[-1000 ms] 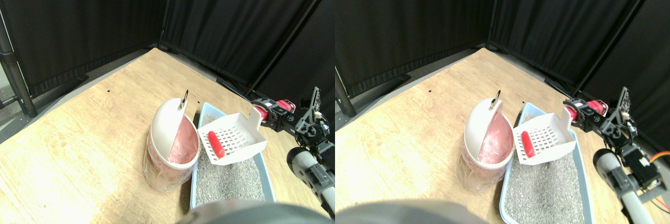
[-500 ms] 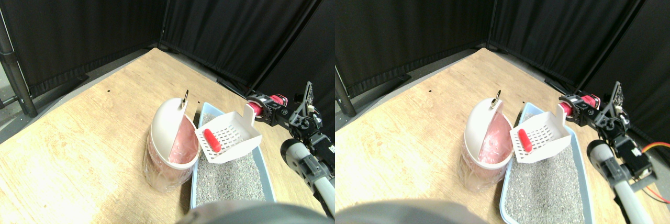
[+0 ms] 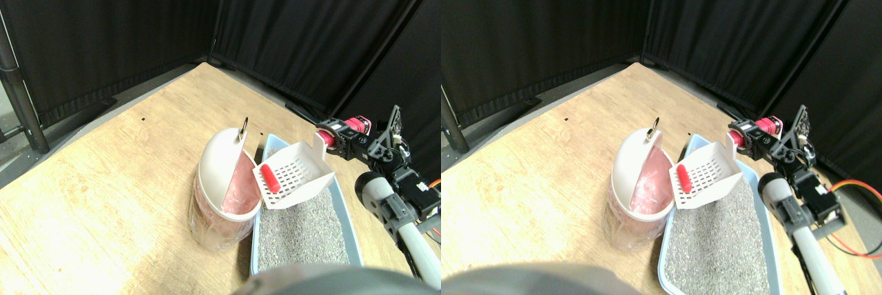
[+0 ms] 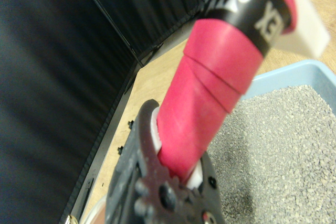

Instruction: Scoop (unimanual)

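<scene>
Since a second ago, the white slotted scoop (image 3: 293, 176) has swung left and tipped more steeply toward the bin, and the red piece inside it has slid down to the scoop's lower front lip.

A light wooden counter (image 3: 124, 164) fills the scene, with black curtains (image 3: 138, 19) behind it. On the counter sits a pale blue litter tray (image 3: 344, 222) filled with grey litter (image 3: 303, 229). Touching the tray's left side stands a white domed bin (image 3: 224, 178) with a pink liner (image 3: 238, 188); its opening faces the tray.

The right manipulator reaches in from the lower right. Its gripper (image 3: 342, 140) holds the scoop's handle (image 4: 210, 93), which is wrapped in red tape. In the wrist view the dark jaws stand closed around the base of this thick handle.

The scoop hangs above the tray's far end, tilted down to the left. Its long axis runs from the gripper at the right, down and left, to the front lip, which meets the bin's rim. The red piece (image 3: 269, 180), a small cylinder, lies at that lip, just beside the pink liner, lengthwise along the edge.

The coming move likely depends on that tilt: the bin's opening lies directly left of and below the scoop's lip, so a further roll of the handle toward the bin should drop the red piece inside. If the lip sits short of the rim, the piece could fall back onto the litter.
</scene>
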You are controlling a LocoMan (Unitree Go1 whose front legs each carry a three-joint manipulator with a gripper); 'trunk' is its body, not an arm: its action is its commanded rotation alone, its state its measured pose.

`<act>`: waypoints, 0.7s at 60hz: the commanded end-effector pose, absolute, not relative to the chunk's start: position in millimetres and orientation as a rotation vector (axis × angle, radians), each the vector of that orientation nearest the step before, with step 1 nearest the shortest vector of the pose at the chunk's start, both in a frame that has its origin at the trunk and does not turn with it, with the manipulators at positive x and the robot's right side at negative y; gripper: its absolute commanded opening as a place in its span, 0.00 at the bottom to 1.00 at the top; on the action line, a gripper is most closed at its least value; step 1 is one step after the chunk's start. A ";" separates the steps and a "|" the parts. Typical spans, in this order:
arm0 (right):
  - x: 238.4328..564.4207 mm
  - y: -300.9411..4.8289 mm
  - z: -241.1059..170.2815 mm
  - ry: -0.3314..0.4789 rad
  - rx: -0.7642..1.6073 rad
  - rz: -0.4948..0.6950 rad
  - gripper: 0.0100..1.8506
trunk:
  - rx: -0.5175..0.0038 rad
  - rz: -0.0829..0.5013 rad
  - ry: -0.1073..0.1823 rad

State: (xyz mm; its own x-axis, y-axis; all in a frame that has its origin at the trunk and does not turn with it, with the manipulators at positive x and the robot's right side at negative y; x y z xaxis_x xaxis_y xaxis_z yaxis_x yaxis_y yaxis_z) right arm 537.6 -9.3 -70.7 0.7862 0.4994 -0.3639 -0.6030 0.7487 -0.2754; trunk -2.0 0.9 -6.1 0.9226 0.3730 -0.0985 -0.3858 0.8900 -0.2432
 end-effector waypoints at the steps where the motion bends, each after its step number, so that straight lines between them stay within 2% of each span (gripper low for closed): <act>1: 542.7 -9.7 -62.6 0.216 -0.387 0.605 0.02 | -0.258 0.426 0.051; 3: 542.9 -9.9 -62.2 0.211 -0.387 0.607 0.02 | -0.258 0.426 0.051; 6: 544.3 -10.7 -60.0 0.186 -0.391 0.620 0.12 | -0.258 0.426 0.051; 17: 546.0 -11.8 -54.5 0.134 -0.373 0.653 0.20 | -0.257 0.420 0.046; 24: 541.4 -10.1 -52.6 0.131 -0.429 0.643 0.13 | -0.255 0.417 0.045; 30: 539.4 -8.5 -53.6 0.158 -0.419 0.635 0.15 | -0.257 0.419 0.042; 32: 539.2 -8.3 -53.5 0.157 -0.400 0.638 0.19 | -0.258 0.420 0.043; 39: 541.0 -8.0 -53.4 0.150 -0.373 0.647 0.20 | -0.257 0.418 0.041; 42: 539.4 -7.5 -52.8 0.149 -0.376 0.643 0.14 | -0.259 0.418 0.039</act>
State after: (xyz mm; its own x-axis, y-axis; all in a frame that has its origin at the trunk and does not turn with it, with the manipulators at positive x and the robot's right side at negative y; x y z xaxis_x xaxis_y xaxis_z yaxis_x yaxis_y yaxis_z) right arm 540.4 -12.1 -59.0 0.7873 0.5405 -0.2968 -0.6124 0.7417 -0.2738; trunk -1.7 0.8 -6.0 0.9226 0.3731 -0.0984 -0.3858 0.8899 -0.2433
